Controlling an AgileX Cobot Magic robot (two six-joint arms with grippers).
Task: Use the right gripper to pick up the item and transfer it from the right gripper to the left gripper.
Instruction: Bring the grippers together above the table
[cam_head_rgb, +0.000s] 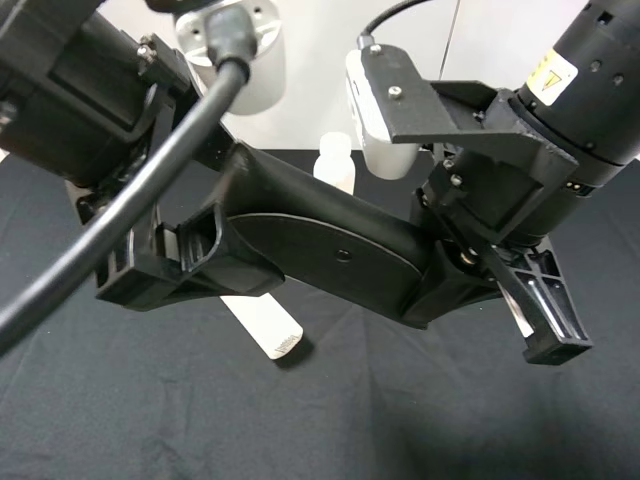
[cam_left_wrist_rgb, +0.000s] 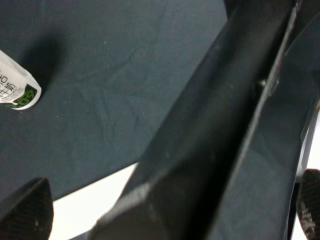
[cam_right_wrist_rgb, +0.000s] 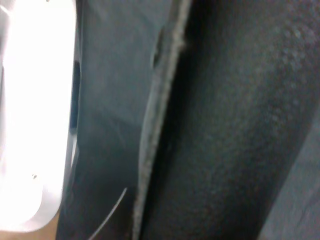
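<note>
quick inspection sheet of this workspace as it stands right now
surface: black cloth, nothing spilled on it
job's things: black glasses case aloft, spanning both hands
clutter: white tube lying on the cloth; white bottle partly hidden by the case
hands: right hand grips one end of the case; left hand spread wide around the other end
cables: thick black cable looping over the left arm
surroundings: white backdrop beyond the cloth; nothing else seen
</note>
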